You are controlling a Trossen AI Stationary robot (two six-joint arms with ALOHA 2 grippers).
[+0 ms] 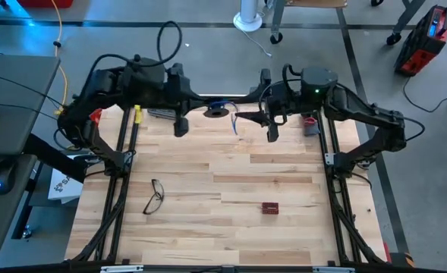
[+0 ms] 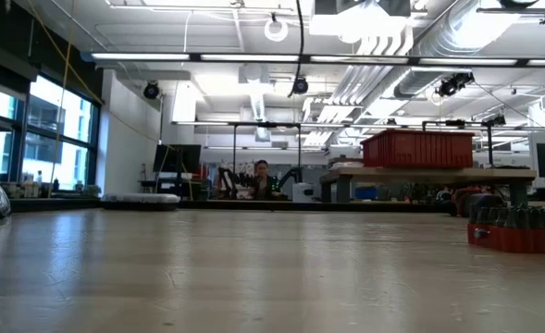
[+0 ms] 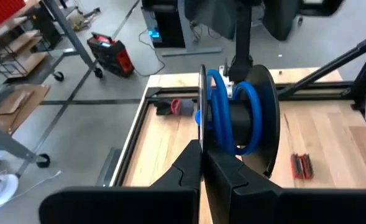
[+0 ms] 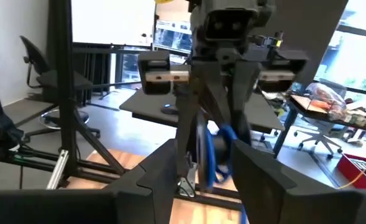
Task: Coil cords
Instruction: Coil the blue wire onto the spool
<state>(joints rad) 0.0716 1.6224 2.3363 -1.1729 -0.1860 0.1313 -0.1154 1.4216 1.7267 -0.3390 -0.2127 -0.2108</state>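
Note:
The cords are one blue cord (image 3: 232, 115) wound round a black spool (image 3: 263, 118), held high over the table's far middle (image 1: 217, 111). A short blue tail (image 1: 235, 126) hangs from it. My left gripper (image 3: 202, 163) comes from the table's left and is shut on the spool. My right gripper (image 4: 210, 177) faces it from the right and is open. Its two fingers stand on either side of the spool (image 4: 212, 155), and no touch shows. My left gripper pinches the rim of the spool's thin far flange between its two fingers. The fingers come from the table's left, slanting a little downward. The spool is lifted clear of the table, its flanges upright and its axle about level.
Eyeglasses (image 1: 154, 196) lie on the wooden table toward its near left. A small red block (image 1: 269, 207) lies toward the near right, also seen in the low view (image 2: 520, 233). Black frame rails (image 1: 121, 163) run along both sides of the table.

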